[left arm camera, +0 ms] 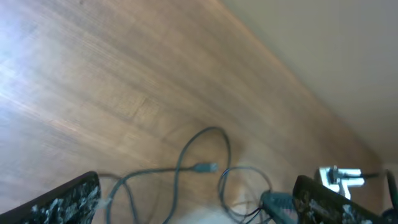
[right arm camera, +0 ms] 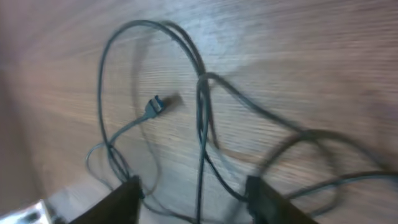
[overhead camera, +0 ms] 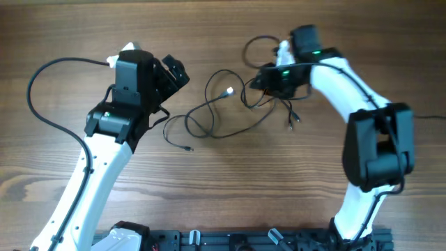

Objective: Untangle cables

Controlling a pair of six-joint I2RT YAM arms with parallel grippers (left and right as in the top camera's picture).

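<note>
Wood table [overhead camera: 83,28]: bare brown grain on every side of the tangle, with a dark rail [overhead camera: 230,240] along the near side.
Cables [overhead camera: 221,111]: thin black cords in overlapping loops at mid-table, between the two arms. Denser crossing at the right end. One pale plug [overhead camera: 229,90] inside a loop, a dark plug [overhead camera: 188,148] trailing toward the near side.
Left gripper [overhead camera: 175,73]: spread to full width, holding nothing, poised just left of the loose loops. Cords visible ahead in the wrist view, untouched.
Right gripper [overhead camera: 259,82]: roughly half spread, low over the knotted end. Strands running through the gap between the fingers [right arm camera: 127,199], no pinch visible, so probably nothing gripped yet.
Risk, tightening: likely if closing on two strands at once and pulling, cinching the crossing instead of freeing it.
Risk, dragging: whole bundle apt to slide on smooth wood if pulled from one end with nothing pinning the other.
Risk, snagging: plug ends prone to catching in a loop when drawn through. Wrist views blurred, so crossing order hard to read.
Edges: far edge [left arm camera: 273,59] beyond the cords in the left wrist view, top loop [overhead camera: 259,43] nearest to it.
Open room: broad bare wood toward the near side and far left for laying out freed strands. Less on the right, crowded by the right arm's elbow [overhead camera: 380,143].
</note>
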